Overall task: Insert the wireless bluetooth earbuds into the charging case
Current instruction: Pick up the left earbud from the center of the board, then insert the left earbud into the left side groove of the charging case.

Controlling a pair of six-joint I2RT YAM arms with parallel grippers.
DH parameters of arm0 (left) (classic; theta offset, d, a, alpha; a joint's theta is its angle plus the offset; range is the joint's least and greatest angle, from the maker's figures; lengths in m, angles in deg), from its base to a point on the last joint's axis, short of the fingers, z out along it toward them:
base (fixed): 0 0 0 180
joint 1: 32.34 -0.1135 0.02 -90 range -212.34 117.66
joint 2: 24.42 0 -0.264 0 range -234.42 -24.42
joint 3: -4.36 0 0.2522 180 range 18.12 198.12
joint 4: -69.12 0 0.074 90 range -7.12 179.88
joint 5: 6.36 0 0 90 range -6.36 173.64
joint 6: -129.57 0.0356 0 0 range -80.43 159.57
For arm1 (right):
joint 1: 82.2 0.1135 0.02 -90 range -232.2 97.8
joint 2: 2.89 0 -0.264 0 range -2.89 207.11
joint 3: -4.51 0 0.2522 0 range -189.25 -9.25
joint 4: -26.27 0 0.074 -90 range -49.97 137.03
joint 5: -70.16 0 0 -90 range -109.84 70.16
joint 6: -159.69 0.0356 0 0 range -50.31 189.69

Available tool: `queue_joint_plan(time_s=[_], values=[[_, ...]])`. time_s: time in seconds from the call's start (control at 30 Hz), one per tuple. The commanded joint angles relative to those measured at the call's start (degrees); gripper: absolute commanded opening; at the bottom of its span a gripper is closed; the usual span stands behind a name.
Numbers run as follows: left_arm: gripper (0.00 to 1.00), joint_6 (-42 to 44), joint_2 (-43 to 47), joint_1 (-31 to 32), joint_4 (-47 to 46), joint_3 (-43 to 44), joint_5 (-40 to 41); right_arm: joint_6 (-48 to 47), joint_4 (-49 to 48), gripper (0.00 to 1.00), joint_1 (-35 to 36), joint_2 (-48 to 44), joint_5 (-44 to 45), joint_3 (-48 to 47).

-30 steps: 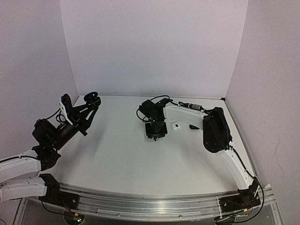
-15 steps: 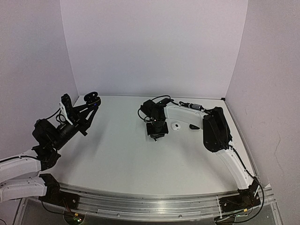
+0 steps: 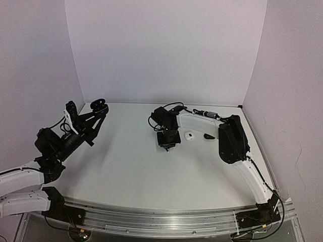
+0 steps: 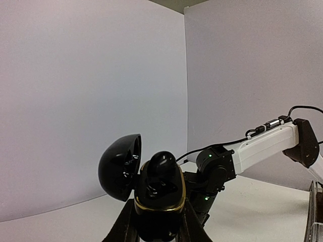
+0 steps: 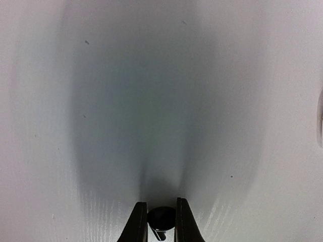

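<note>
While your right gripper (image 5: 161,210) stood low over the middle of the desk (image 3: 131,166), its two fingers were drawn in close on either side of a black earbud (image 5: 161,218). The wrist view showed that earbud pinched between the tips, touching both, with the bare desk surface spread out beyond it. From the overhead view the same gripper pointed straight down, a little behind the centre of the desk.

Your left gripper (image 4: 157,224) was raised off the desk at the far left, near the back wall. It was clamped on the black charging case (image 4: 160,189), one finger on each side of the lower shell. You had the case upright with its lid (image 4: 121,166) swung open to the left. A rounded black shape sat in the open top, though you could not tell what it was.

Two more things lay on the desk just right of your right gripper: a small white item (image 3: 190,135) and, further right, a small dark item (image 3: 208,136). Both were too small to identify.
</note>
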Motion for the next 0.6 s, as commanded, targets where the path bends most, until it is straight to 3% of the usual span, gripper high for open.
queue_joint_plan(time_s=[0.0, 0.2, 0.47, 0.57], values=[[0.0, 1.2, 0.0, -0.2, -1.8, 1.1, 0.7, -1.7, -5.6, 0.0, -0.1, -4.9, -2.8, -1.7], [0.0, 2.7, -1.0, -0.2, -4.9, 0.9, 3.2, -5.7, -21.6, 0.0, 1.5, -17.3, -6.5, 1.2], [0.0, 3.5, -3.1, -0.2, -11.4, 0.0, 5.1, -19.4, -60.1, 0.0, 12.2, -30.5, -6.3, 12.1], [0.0, 5.7, -3.3, -0.2, -12.3, -0.2, 5.0, -19.9, -67.8, 0.0, 13.8, -31.0, -7.8, 13.6]])
